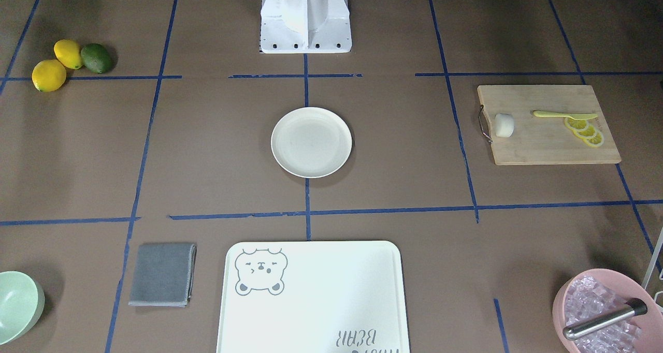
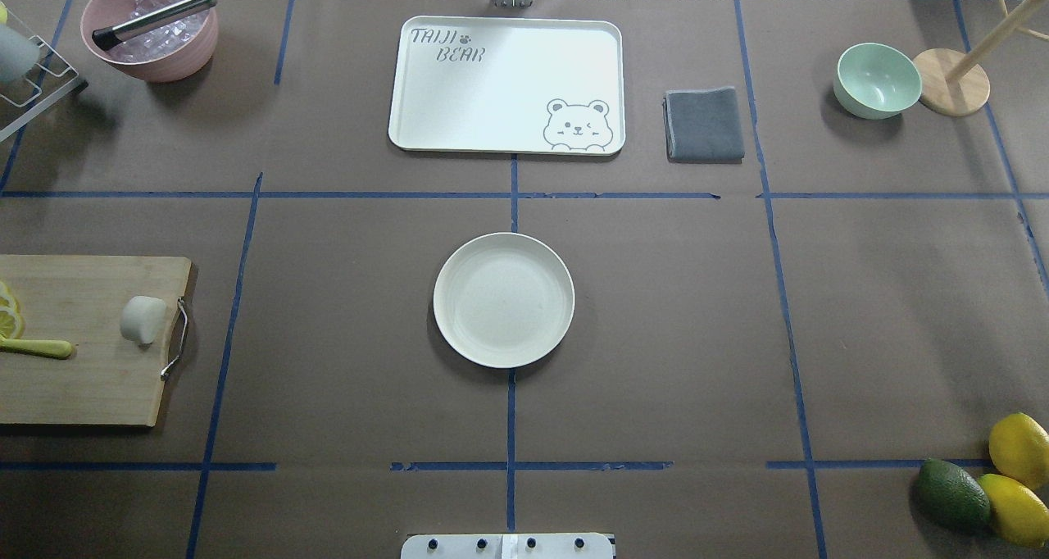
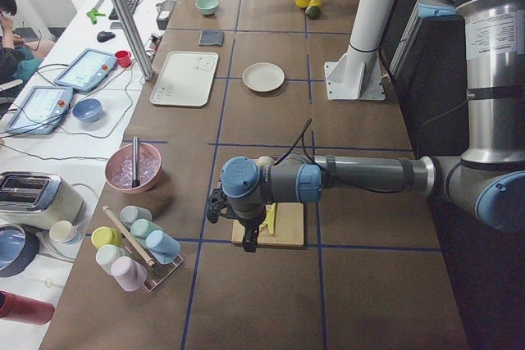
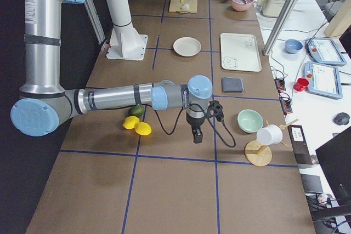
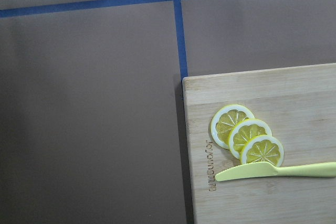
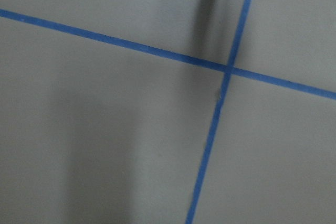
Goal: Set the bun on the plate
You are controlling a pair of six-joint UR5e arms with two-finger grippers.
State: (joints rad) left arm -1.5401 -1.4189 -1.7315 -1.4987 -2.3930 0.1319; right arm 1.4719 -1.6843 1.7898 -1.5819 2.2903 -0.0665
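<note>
The small white bun [image 1: 504, 124] [image 2: 143, 319] lies on a wooden cutting board [image 1: 544, 148] [image 2: 82, 387], near the board's metal handle. The round cream plate [image 1: 311, 142] [image 2: 503, 299] sits bare at the table's middle, well apart from the bun. Neither gripper shows in the overhead or front views. In the exterior left view my left gripper [image 3: 248, 237] hangs pointing down over the board's outer end; I cannot tell if it is open or shut. In the exterior right view my right gripper [image 4: 196, 135] hangs above the table near the lemons; its state cannot be told either.
Lemon slices [image 5: 247, 140] and a pale yellow knife [image 5: 273, 170] share the board. A bear-print tray [image 2: 506, 84], grey cloth [image 2: 705, 124], mint bowl [image 2: 875, 79], pink ice bowl [image 2: 152, 34], two lemons and an avocado [image 2: 951, 493] ring the table.
</note>
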